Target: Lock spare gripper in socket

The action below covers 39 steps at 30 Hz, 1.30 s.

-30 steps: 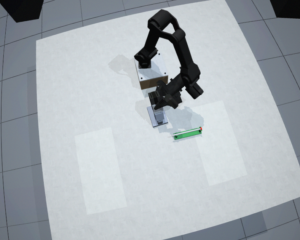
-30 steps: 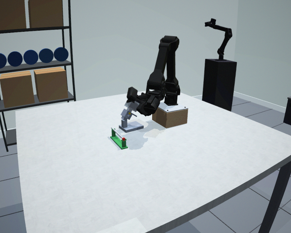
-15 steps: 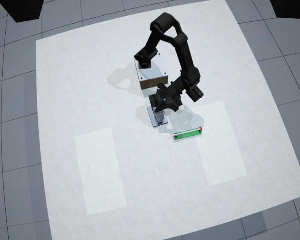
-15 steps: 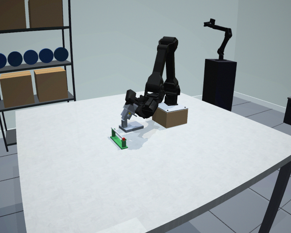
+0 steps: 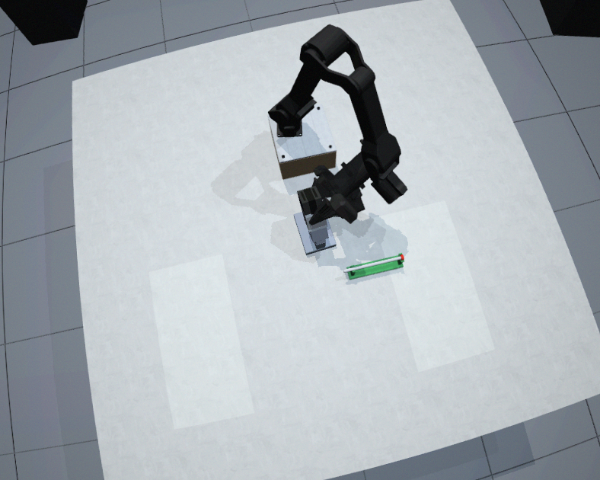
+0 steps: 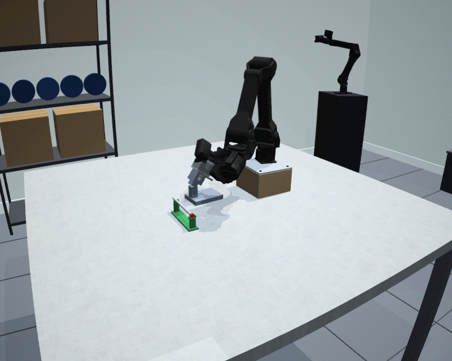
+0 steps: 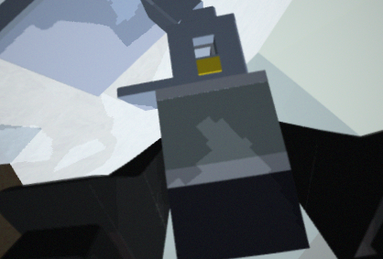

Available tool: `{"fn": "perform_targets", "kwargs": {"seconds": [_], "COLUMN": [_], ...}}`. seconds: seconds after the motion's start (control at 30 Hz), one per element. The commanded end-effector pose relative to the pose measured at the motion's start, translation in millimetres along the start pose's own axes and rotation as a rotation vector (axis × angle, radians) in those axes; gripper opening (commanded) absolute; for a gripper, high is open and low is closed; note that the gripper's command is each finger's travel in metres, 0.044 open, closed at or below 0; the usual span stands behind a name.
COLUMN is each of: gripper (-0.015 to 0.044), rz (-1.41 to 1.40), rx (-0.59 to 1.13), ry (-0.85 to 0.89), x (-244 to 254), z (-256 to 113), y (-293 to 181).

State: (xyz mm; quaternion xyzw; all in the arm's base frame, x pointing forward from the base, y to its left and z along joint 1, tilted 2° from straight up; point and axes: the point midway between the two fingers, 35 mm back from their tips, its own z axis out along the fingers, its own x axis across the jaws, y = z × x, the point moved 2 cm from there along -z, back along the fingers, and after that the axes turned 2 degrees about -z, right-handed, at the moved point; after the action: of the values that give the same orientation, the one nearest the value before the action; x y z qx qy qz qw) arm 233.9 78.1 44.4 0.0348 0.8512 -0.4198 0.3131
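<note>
My gripper (image 5: 313, 205) (image 6: 208, 164) (image 7: 213, 130) is shut on the spare gripper (image 6: 201, 168) (image 7: 220, 132), a grey block with a dark end. The spare gripper's body meets the mouth of the tilted grey socket (image 6: 196, 178) (image 7: 183, 54); its spigot is inside, mostly hidden. The socket has a side window with a yellow patch. It stands on the mount's base plate (image 5: 301, 233) (image 6: 211, 195) (image 7: 69, 47). The lock pin (image 5: 372, 263) (image 6: 182, 207), a white rod with a red head, lies across the green rack (image 5: 375, 270) (image 6: 183, 220), away from the socket.
The arm's brown base box (image 5: 307, 164) (image 6: 275, 182) stands close behind the mount. The green rack stands in front of the mount on the white table (image 5: 290, 361) (image 6: 296, 248). Shelves and a second arm are in the background, off the table.
</note>
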Motion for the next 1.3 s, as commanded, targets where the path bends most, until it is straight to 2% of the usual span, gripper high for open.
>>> {"fn": "perform_targets", "kwargs": {"seconds": [0.0, 0.27, 1.27], "gripper": [0.0236, 0.044, 0.044], "rz": [0.003, 0.003, -0.033], "rx": [-0.001, -0.001, 0.019], "ry": [0.0, 0.0, -0.013], "x": [0, 0, -1], "z": [0, 0, -29], "y": [0, 0, -53]}}
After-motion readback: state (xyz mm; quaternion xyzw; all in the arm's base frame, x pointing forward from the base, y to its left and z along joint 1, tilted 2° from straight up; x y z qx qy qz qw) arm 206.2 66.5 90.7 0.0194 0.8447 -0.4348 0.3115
